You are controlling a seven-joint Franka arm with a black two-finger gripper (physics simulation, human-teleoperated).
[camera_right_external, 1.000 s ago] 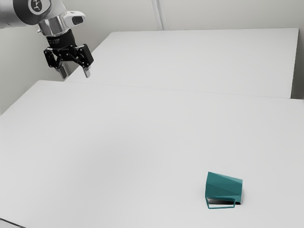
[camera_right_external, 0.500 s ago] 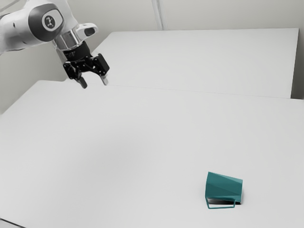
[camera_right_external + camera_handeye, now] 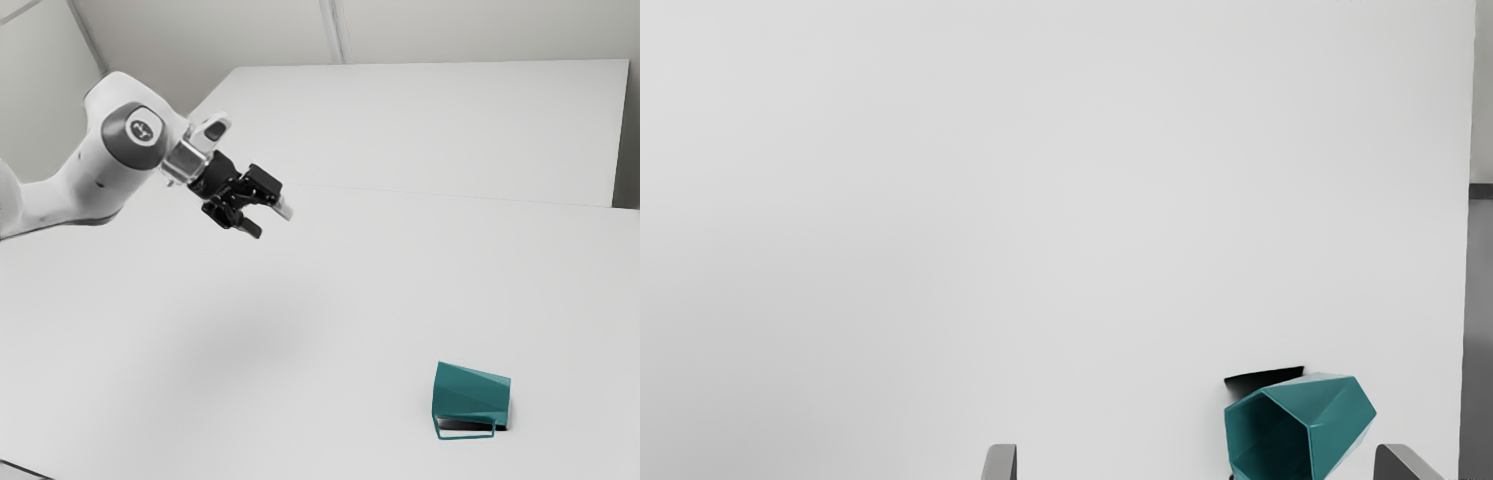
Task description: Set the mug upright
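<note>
Arm: white jointed robot arm with grey trim [image 3: 105,165], coming in from the exterior view's left.
Gripper: black two-finger gripper with grey-tipped fingers [image 3: 270,221], in the air, slanting down toward the exterior view's right; released, fingers spread, holding nothing.
Table: broad, plain white tabletop [image 3: 300,350], under both gripper and mug.
Mug: teal faceted mug [image 3: 472,394], lying on its side on the table, toward the exterior view's right, well apart from the gripper; open mouth faces the arm's side.
Handle: thin, angular teal loop [image 3: 466,437], on the mug's near side in the exterior view.
</note>
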